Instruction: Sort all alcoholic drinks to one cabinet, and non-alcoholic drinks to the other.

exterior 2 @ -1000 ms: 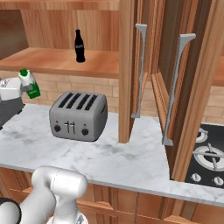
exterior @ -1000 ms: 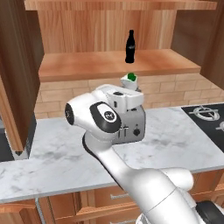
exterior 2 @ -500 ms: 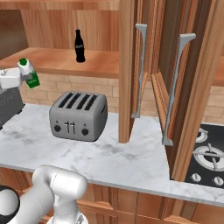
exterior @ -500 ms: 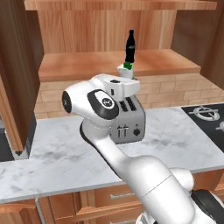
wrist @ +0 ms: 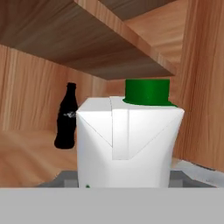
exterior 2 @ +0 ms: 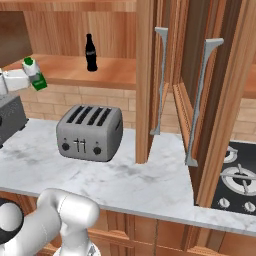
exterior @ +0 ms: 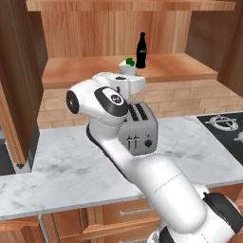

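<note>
A white robot arm carries a green-and-white carton (wrist: 130, 142) toward an open wall cabinet, its gripper (exterior 2: 20, 80) pinching the carton, which sits large at lower centre of the hand view, upright with its green cap uppermost, likely so it can be set down standing. In the left base view the arm rises from lower right and bends up to centre, where the carton (exterior: 127, 67) peeks above the wrist at the front edge of the cabinet shelf (exterior: 85, 71). Below it, mid-frame, a silver toaster (exterior: 138, 128) stands on the marble counter (exterior: 61, 166), so the load appears to be held high to clear it. Farther back on that shelf, upper centre, stands a small black cola bottle (exterior: 141, 50), the other soft drink, apart from the carton; placing the carton beside it would seem the aim. In the right base view the neighbouring cabinet doors (exterior 2: 200, 90) stand at upper right.
</note>
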